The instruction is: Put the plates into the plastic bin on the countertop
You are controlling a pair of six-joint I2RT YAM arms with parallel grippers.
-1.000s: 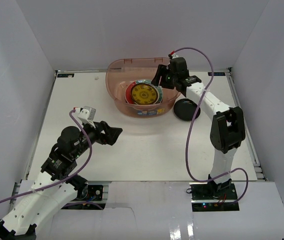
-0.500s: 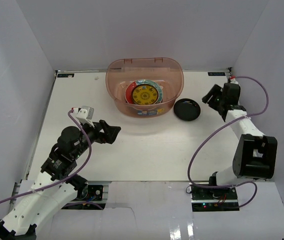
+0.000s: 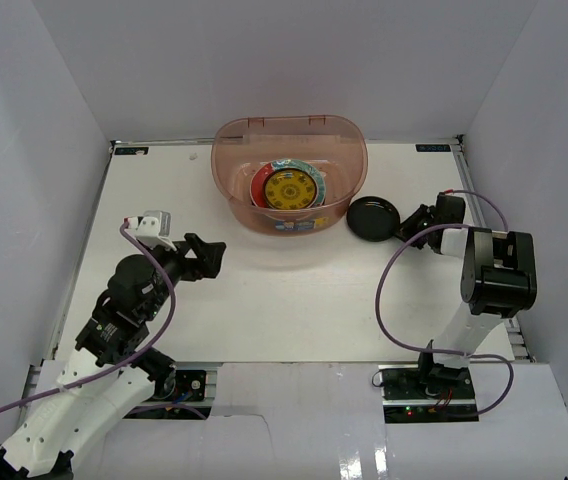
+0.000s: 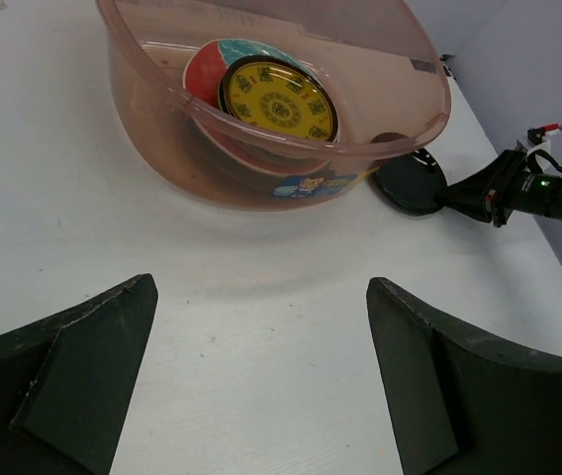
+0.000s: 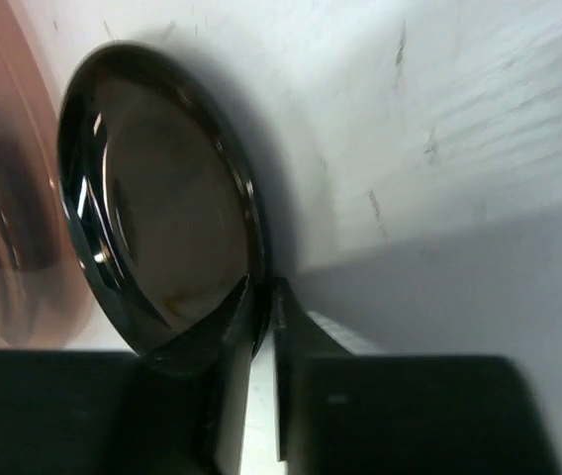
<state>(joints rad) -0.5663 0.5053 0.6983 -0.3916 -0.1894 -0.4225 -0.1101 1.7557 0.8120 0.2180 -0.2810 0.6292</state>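
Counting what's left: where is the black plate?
Top view: the black plate lies on the countertop, right of the plastic bin, its rim between the fingers of the right gripper.

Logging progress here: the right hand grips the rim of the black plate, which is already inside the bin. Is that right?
No. The black plate lies on the countertop beside the bin, not inside it; the top external view shows this. The right hand does grip its rim.

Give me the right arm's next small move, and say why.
Probably close the right end effector fully on the rim of the glossy black round plate: its fingers straddle that rim, grip unclear, and the plate lies on the white countertop outside the translucent pinkish plastic bin.
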